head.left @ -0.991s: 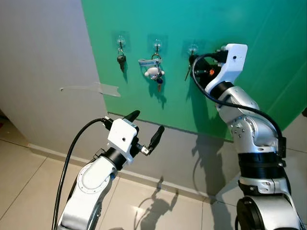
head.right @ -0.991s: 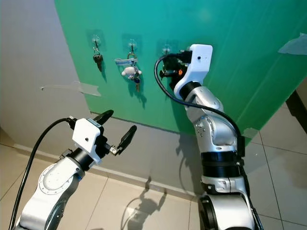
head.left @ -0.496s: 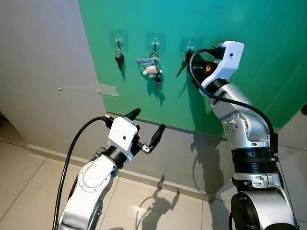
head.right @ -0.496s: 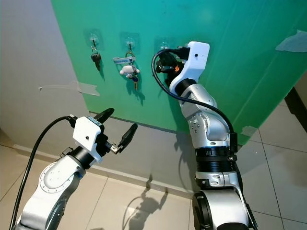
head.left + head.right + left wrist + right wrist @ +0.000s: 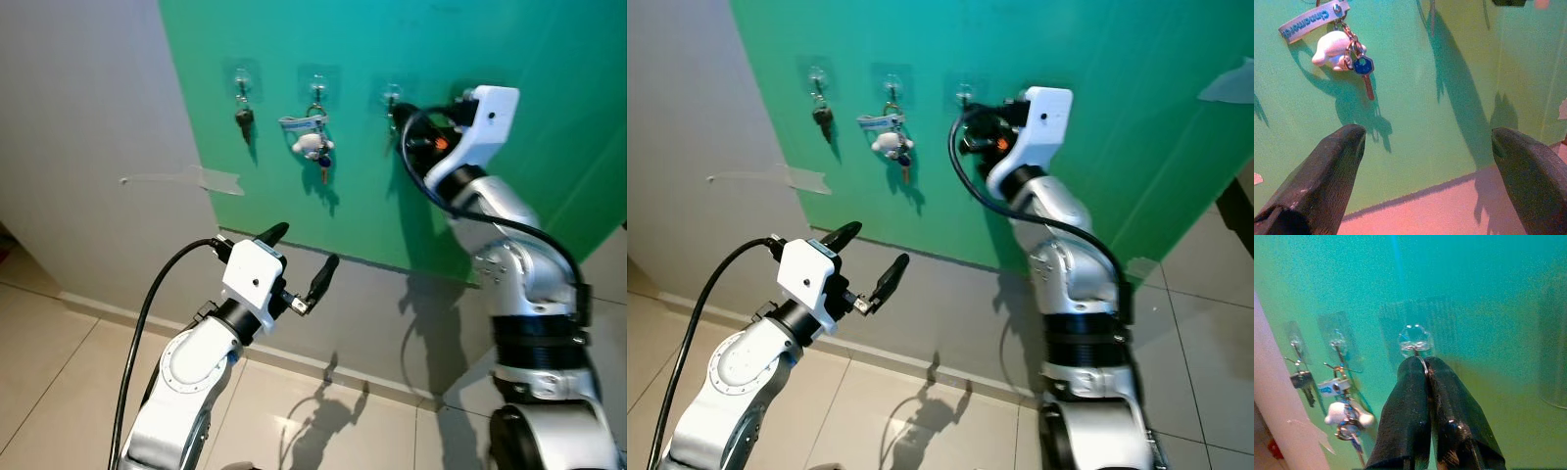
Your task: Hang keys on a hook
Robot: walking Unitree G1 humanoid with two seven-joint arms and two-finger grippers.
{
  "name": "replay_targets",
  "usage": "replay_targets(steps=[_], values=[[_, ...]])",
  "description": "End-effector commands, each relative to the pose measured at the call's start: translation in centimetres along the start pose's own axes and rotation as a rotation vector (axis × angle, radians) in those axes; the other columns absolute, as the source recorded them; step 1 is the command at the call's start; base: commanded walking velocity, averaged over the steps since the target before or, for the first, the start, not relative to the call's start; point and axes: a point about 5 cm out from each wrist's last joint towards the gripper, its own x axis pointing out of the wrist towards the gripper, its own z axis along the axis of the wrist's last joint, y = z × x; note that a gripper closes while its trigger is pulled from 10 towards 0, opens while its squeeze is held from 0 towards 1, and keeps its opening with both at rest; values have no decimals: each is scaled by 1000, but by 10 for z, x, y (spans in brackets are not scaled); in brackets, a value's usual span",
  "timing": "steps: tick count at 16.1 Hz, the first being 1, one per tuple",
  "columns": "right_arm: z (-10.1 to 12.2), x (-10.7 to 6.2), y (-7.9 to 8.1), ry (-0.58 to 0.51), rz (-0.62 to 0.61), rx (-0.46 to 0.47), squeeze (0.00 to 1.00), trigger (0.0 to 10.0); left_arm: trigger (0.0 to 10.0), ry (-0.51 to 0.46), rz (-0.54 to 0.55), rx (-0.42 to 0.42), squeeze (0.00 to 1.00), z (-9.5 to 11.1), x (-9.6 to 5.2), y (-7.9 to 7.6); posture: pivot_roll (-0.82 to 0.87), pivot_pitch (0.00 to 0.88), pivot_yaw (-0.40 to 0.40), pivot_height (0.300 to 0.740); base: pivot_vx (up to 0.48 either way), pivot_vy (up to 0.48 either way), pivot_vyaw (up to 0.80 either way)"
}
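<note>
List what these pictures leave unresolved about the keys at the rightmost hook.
- Keys: in the right wrist view, the right end effector, fingers shut, hides all but a thin key ring below the rightmost hook.
- Ring on hook or not: too small to tell there.
- Head views: the right arm covers the spot beside that hook.
- Left end effector: open, idle.

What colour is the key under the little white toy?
Blue-headed key, with a duller shank. Clearest in the left wrist view.

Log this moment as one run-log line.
phase: hanging | right gripper: shut on key ring, at right hook | left gripper: open, idle, low | left hook: key | middle hook: keys with charm
</note>
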Motion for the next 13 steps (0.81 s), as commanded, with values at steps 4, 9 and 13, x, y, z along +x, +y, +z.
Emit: replay_targets(steps=[4, 9, 13], values=[[-12, -8, -6, 64, -38, -51, 0, 10000, 10000, -6, -17, 3, 0, 2, -1, -2, 45, 0, -2, 740, 0, 0, 0], [-39, -19, -1, 323, 85, -303, 0, 10000, 10000, -1, -14, 6, 0, 1, -2, -2, 50, 0, -6, 740, 0, 0, 0], [-92, -57, -8, 672, 174, -451, 0, 10000, 10000, 4, -16, 8, 0, 1, -3, -3, 49, 0, -10, 740, 0, 0, 0]])
